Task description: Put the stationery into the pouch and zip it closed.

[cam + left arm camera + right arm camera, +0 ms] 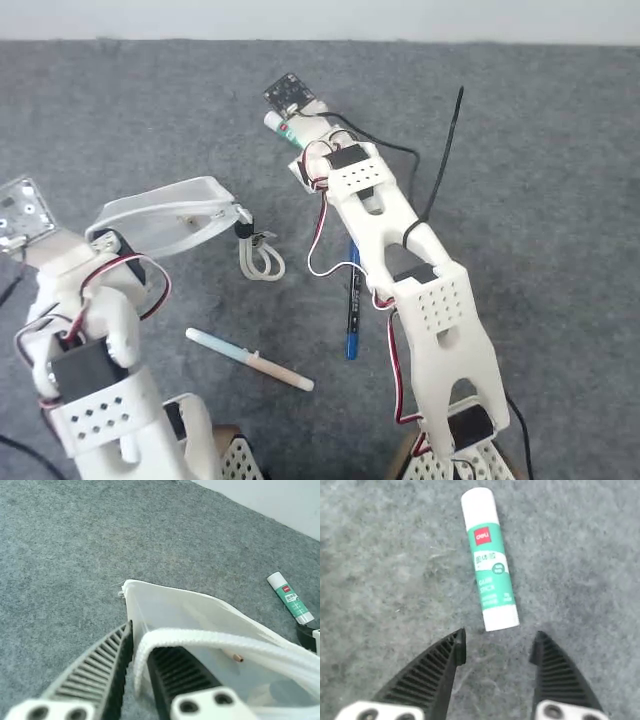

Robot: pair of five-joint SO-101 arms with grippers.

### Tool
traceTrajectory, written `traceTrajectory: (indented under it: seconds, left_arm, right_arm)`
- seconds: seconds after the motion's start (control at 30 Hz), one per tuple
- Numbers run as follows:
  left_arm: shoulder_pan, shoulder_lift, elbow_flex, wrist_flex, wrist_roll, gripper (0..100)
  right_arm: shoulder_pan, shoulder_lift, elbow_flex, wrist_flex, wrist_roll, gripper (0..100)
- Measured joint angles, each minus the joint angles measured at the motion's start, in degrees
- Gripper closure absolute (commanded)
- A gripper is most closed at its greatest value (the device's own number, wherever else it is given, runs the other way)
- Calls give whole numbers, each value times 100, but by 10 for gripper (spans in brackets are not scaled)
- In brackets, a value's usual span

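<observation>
Translucent white pouch (165,225) on grey carpet (540,150), mouth open, 1 small slim object dimly visible inside, left gripper (137,635) fingers pinching pouch rim, right gripper (497,642) fingers spread just off 1 end of glue stick (489,560), blue pen (352,305) and pastel marker (250,360) lying outside pouch.

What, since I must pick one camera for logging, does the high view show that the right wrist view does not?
High view adds: the clear pouch with its strap loop, a blue pen partly under the right arm, and a pastel pen lying on the grey mat.
Right wrist view adds: the right tool, open, just short of one end of the glue stick, whose whole length is plain.
Both share: the glue stick, and the grey mat.
</observation>
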Motion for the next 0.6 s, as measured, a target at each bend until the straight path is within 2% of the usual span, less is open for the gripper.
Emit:
traceTrajectory:
  seconds: [0.53, 0.6]
  left_arm:
    - [-97, 0, 0, 0, 0, 990]
    - [-97, 0, 0, 0, 0, 990]
  right_arm:
    - [-132, 290, -53, -114, 0, 824]
    - [-132, 290, -53, -114, 0, 852]
